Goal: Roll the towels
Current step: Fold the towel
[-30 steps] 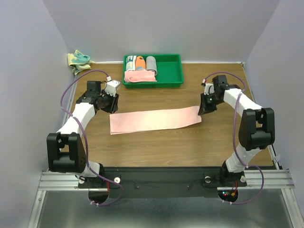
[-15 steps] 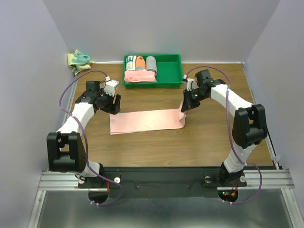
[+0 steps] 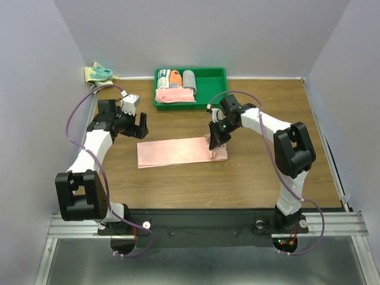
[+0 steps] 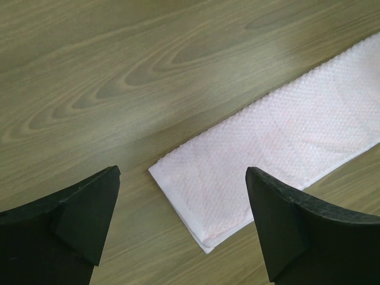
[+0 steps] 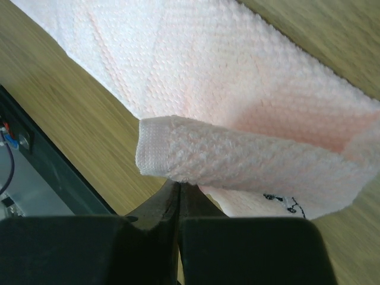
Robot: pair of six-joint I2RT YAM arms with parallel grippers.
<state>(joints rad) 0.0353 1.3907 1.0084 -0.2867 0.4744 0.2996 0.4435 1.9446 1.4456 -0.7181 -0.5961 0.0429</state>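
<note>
Pink towel (image 3: 172, 152) lies flat on worktop (image 3: 178, 184), on the near side of green tray (image 3: 224, 102). Long axis runs L–R, parallel to tray's front wall. Its R end is lifted and curled back over the flat part, so the roll prob. has to travel leftward along that axis, twd the end below tray's L corner. R claw (image 5: 178, 196) sits at that curled end, jaws closed tight, pinching the hem; it's the nearer arm for the roll. L claw (image 4: 183, 173) hovers over the L end, jaws wide apart, touching and holding nothing. Teal towel (image 3: 98, 73) is bunched well L of tray, not rolled.
</note>
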